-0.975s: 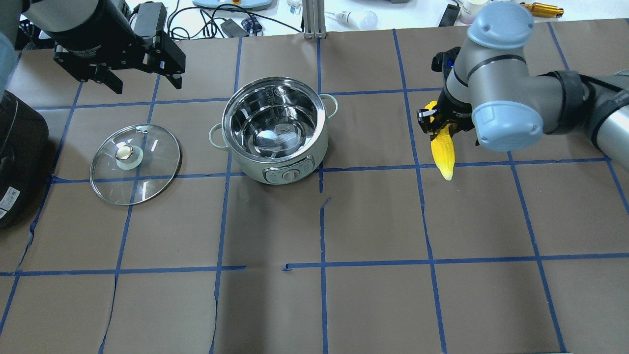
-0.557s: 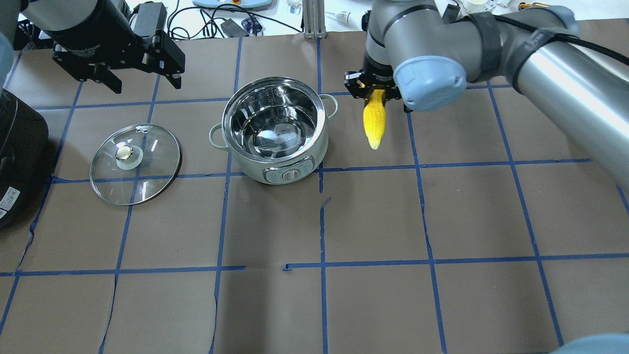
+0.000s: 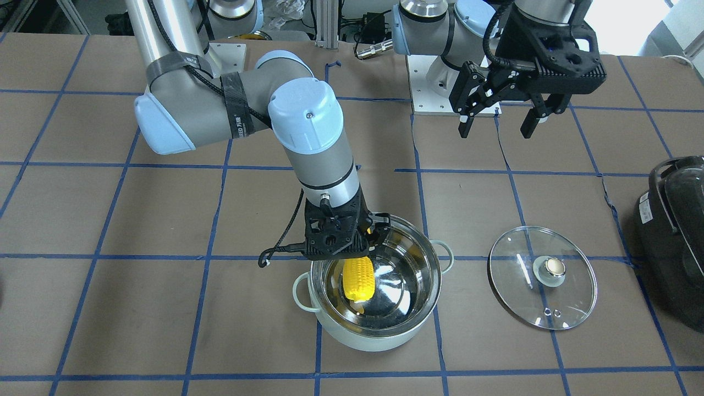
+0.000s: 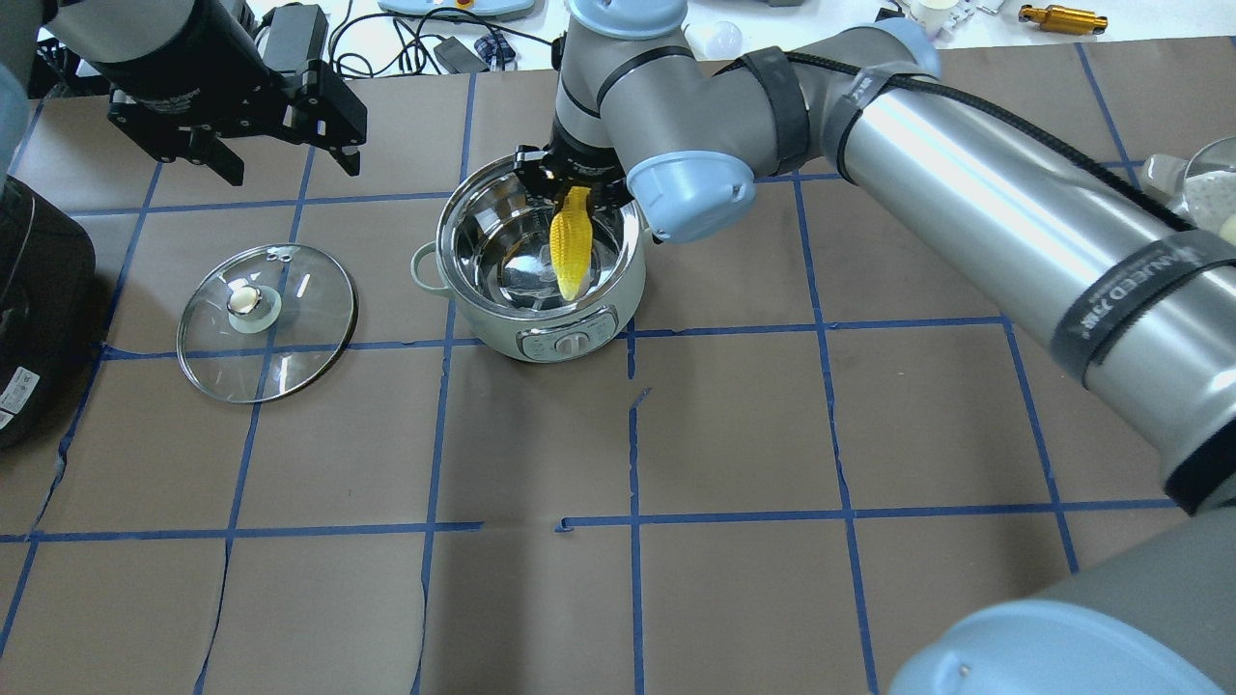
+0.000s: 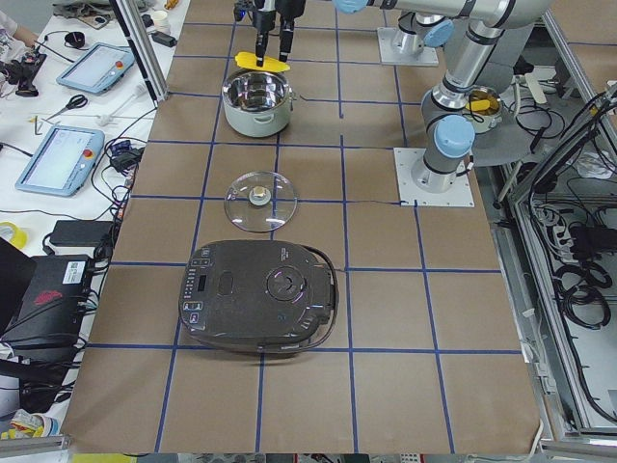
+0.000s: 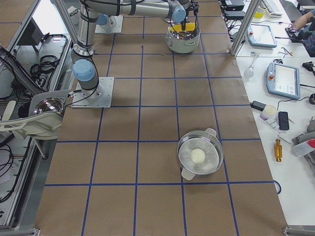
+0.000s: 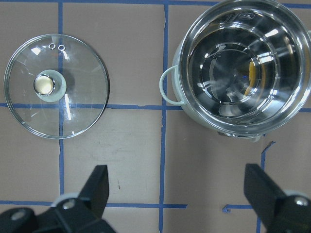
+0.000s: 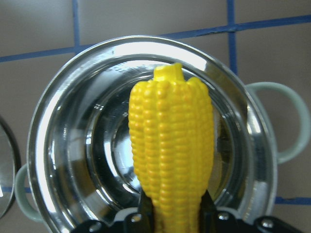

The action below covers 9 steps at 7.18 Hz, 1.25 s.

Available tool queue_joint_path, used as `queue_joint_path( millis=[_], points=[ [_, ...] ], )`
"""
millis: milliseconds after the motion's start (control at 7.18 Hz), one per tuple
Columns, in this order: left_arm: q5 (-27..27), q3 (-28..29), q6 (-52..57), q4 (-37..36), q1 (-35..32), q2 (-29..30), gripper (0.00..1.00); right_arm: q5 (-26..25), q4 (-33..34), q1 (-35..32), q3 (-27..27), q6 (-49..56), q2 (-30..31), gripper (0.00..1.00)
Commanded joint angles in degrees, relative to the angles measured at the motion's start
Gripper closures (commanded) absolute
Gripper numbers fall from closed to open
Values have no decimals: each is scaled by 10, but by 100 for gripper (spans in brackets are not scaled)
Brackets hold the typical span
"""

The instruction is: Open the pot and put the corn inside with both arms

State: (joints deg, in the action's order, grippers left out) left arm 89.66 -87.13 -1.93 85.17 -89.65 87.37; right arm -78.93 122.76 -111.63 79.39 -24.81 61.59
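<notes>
The mint-green pot (image 4: 512,340) stands open, its steel interior (image 7: 218,63) bare. My right gripper (image 4: 572,188) is shut on the thin end of the yellow corn (image 4: 570,241). It holds the cob thick end down over the pot's opening, toward the far rim, as the front view (image 3: 358,278) and right wrist view (image 8: 170,145) show. The glass lid (image 4: 266,319) lies flat on the table left of the pot. My left gripper (image 4: 290,164) hangs open and empty above the table behind the lid, seen also in the front view (image 3: 495,132).
A large black appliance (image 4: 34,309) sits at the table's left edge beside the lid. A second steel pot (image 6: 199,156) holding a white object stands far off on my right. Cables and tablets lie beyond the table's far edge.
My right arm has swept left with the corn, from the table's right side to over the pot. The left arm, lid and pot have not moved.
</notes>
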Motion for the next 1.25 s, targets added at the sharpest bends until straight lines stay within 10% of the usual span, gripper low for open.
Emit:
queue_joint_path(
  millis=[0, 139, 279, 1115],
  points=[
    [1, 0, 0, 0, 1, 0, 0, 21, 19, -8, -32, 15, -39, 92],
    [0, 0, 0, 0, 2, 0, 0, 22, 13, -9, -30, 53, -44, 65],
    [-1, 0, 0, 0, 2, 0, 0, 19, 12, -9, -30, 55, -49, 1],
    [0, -1, 0, 1, 0, 0, 0, -103, -172, 53, 6, 90, 109, 0]
  ],
)
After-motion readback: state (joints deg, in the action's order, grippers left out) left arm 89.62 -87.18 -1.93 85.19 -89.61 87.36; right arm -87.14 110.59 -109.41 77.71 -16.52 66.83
